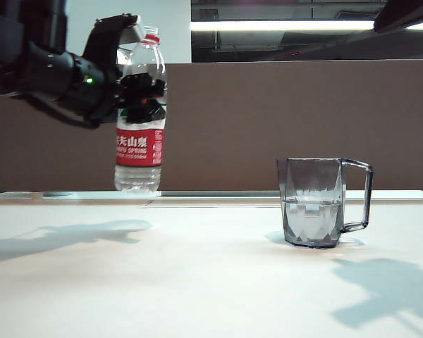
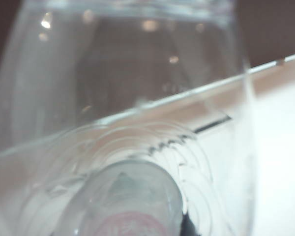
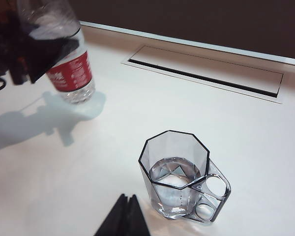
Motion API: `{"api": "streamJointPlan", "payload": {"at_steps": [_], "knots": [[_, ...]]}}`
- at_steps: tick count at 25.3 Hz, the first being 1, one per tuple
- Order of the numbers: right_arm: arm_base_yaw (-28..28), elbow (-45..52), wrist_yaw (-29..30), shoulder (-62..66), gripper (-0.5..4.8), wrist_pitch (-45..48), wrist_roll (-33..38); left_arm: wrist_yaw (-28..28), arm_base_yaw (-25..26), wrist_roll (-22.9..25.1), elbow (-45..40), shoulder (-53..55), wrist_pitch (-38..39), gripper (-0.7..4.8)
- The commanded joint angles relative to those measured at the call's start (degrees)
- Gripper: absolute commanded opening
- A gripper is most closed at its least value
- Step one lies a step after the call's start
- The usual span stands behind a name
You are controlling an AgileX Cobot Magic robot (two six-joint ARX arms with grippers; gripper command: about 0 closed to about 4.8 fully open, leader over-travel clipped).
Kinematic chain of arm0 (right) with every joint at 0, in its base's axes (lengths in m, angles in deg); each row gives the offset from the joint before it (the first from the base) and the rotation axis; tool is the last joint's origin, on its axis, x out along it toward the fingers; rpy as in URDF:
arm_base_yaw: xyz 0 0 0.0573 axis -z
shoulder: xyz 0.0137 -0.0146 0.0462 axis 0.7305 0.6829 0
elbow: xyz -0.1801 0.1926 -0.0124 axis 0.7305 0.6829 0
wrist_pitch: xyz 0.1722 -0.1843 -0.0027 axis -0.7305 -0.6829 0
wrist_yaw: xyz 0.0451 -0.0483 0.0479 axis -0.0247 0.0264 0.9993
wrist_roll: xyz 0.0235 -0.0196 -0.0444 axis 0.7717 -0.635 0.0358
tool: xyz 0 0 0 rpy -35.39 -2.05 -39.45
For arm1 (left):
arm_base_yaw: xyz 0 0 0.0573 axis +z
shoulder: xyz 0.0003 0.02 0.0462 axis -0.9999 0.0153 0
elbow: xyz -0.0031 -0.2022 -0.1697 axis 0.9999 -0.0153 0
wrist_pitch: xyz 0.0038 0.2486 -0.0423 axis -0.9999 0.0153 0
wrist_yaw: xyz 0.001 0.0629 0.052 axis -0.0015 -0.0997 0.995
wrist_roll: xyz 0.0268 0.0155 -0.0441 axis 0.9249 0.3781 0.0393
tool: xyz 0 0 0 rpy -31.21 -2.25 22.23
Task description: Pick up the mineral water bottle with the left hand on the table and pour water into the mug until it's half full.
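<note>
One bottle: mineral water bottle [image 1: 139,116] upright in left jaws [image 1: 130,91], held above counter [image 1: 162,274], well left of mug [image 1: 314,202].
Mug level: about half; set bottle down gently.
Right jaws [image 3: 124,216]: closed, near mug.

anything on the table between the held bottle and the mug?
Nothing visible. The left end effector holds the mineral water bottle upright above the table, left of the mug; only bare tabletop lies between. The right end effector hangs above and to the right of the mug, not between.
</note>
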Motion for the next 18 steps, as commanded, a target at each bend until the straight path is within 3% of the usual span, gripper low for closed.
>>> {"api": "streamJointPlan", "payload": {"at_steps": [1, 6, 10, 18], "knots": [[0.0, -0.2, -0.1, -0.2, -0.08, 0.9, -0.2, -0.2, -0.1, -1.8, -3.7, -1.7, -5.0, 1.82], [0.0, -0.2, -0.1, -0.2, -0.08, 0.9, -0.2, -0.2, -0.1, -4.4, -9.7, -1.7, -12.8, 1.82], [0.0, -0.2, -0.1, -0.2, -0.08, 0.8, -0.2, -0.2, -0.1, -7.1, -12.0, -1.7, -12.9, 1.82], [0.0, -0.2, -0.1, -0.2, -0.08, 0.8, -0.2, -0.2, -0.2, -7.2, -12.8, -0.9, -13.2, 1.82]]}}
